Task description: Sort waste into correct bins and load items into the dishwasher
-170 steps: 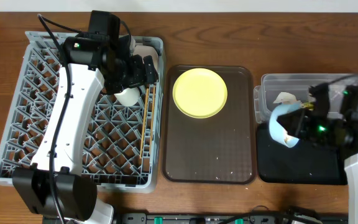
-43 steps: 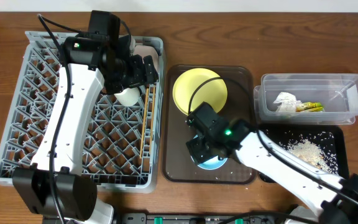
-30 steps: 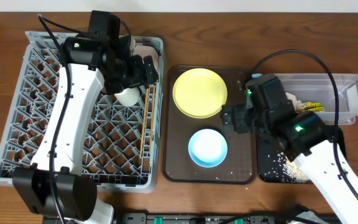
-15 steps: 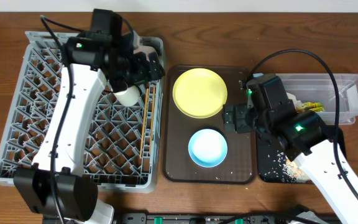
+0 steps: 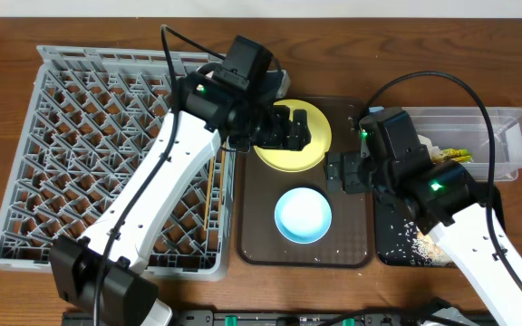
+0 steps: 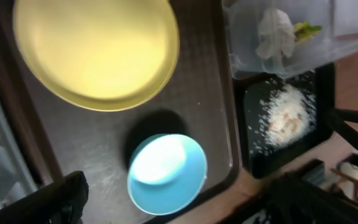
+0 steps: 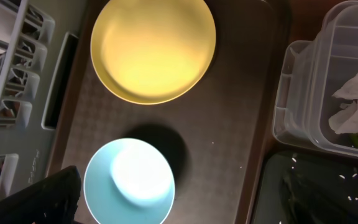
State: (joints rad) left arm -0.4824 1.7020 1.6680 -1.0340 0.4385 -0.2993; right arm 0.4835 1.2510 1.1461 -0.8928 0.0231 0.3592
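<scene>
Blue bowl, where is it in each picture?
Overhead: the blue bowl is low in the middle, on the tray.
Left wrist: the blue bowl is at the bottom centre.
Right wrist: the blue bowl is at the bottom, left of centre.
Shared landmark: the plate lies just above the bowl in all three views.

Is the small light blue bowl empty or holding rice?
Empty: the small light blue bowl shows a bare inside; the white rice crumbs lie in the shallow black rectangular tray.
</scene>
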